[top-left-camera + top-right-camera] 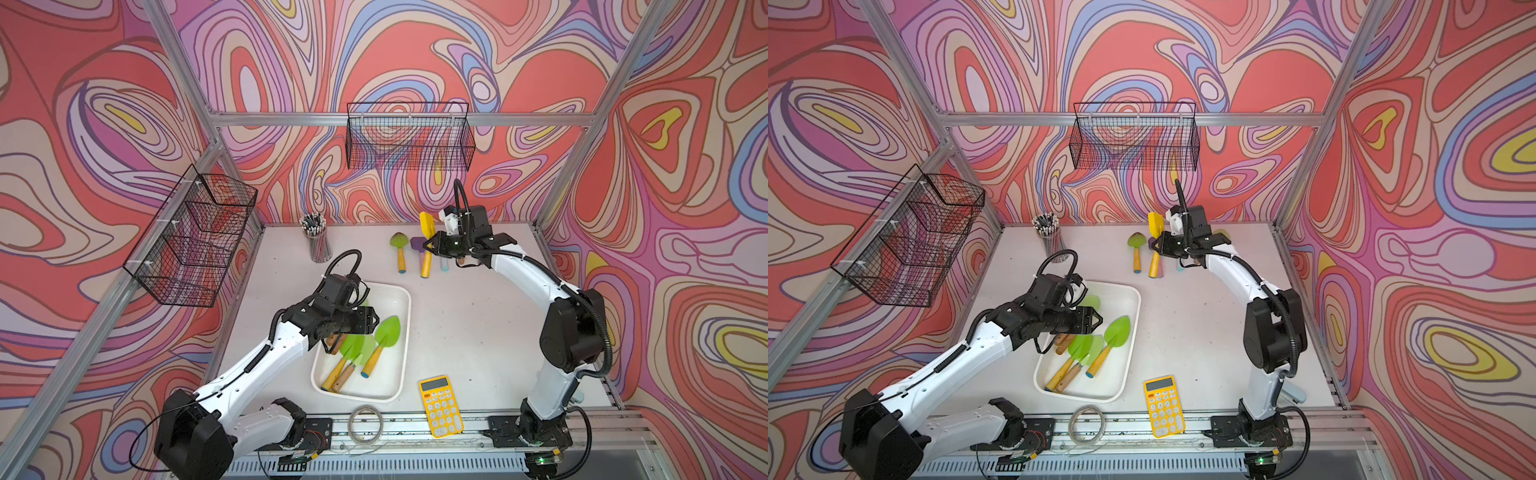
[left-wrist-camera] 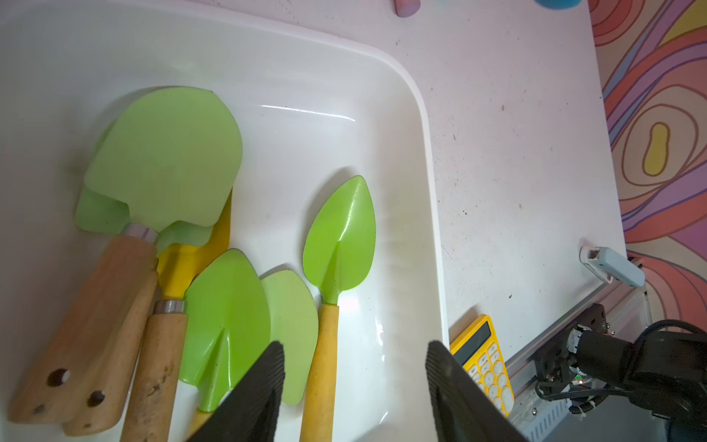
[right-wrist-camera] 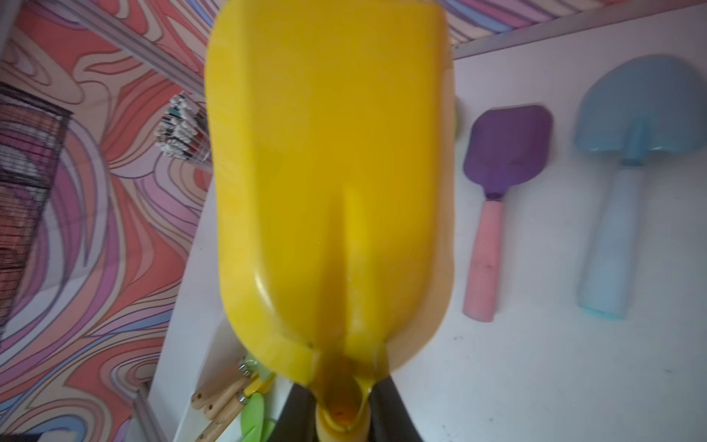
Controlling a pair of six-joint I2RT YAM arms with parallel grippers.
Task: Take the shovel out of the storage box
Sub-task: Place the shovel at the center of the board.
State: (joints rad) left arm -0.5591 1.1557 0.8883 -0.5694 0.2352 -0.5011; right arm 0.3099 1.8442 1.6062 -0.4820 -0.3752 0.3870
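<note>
Yellow shovel gripped by right end effector

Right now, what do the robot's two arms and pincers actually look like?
Both arms, left arm and right arm, have smooth white shells with bulky black joints. Ribbed black hoses loop along them. Each ends in a black two-fingered pincer, the left gripper and right gripper; the fingers have grooved pads.
</note>
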